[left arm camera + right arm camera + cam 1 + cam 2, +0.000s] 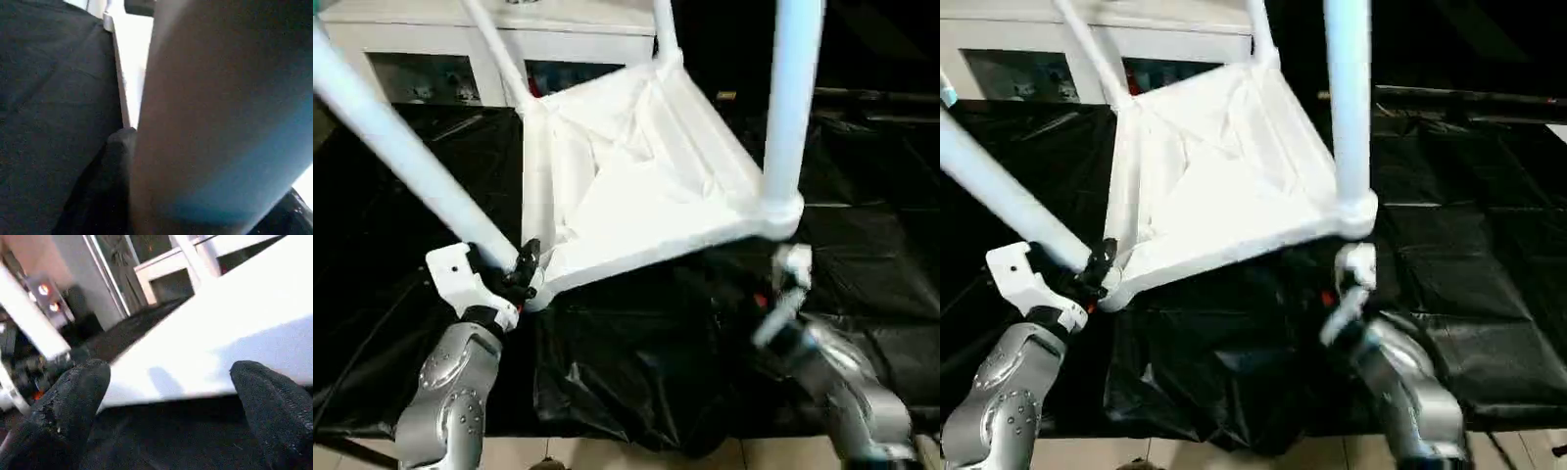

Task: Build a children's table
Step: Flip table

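Tabletop (pixel 636 186) sits upside down and tilted over the black sheet (pixel 636 362), four legs (pixel 401 147) socketed in and pointing up, white cabinet (pixel 421 39) behind. Left hand (pixel 522 269) is clamped on the near-left leg just above its corner socket. Right hand (pixel 171 396) gapes wide with nothing in it, just below the tabletop's near-right edge.

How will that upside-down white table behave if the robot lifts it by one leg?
The table is probably light, being thin ribbed plastic. It already sits tilted, so it may swing. The smooth leg in the left claw could slip.
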